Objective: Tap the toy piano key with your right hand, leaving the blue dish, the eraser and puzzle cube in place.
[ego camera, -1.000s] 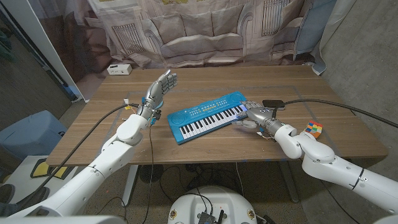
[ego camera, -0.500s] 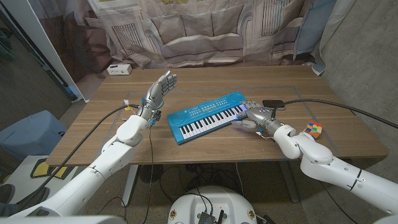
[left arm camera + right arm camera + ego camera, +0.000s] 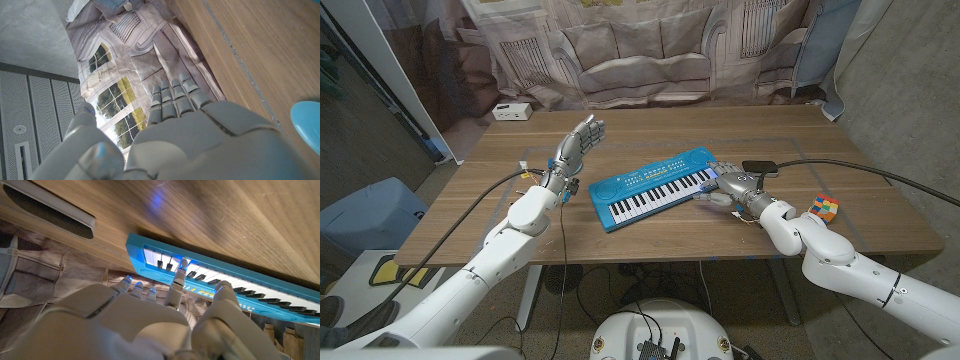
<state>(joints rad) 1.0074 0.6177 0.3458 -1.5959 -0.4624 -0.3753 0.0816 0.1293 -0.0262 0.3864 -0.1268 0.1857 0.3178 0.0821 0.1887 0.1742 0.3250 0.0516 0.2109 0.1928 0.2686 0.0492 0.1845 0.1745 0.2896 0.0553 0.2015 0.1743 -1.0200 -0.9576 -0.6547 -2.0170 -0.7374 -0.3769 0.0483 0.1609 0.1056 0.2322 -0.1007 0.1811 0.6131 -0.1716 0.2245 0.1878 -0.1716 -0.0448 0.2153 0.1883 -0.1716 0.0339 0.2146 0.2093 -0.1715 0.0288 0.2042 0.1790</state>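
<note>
Blue toy piano [image 3: 655,186] unmoved — right hand [image 3: 728,186] still presses its keys, fingers [image 3: 178,282] spread, holding nothing.

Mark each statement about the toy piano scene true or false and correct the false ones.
1. The right robot hand is at the toy piano's keys. True.
2. The left robot hand grips the piano. False: it is raised with fingers apart, holding nothing.
3. The puzzle cube sits on top of the piano. False: it lies on the table, beyond the right arm.
4. A white box sits at the table's far left corner. True.
</note>
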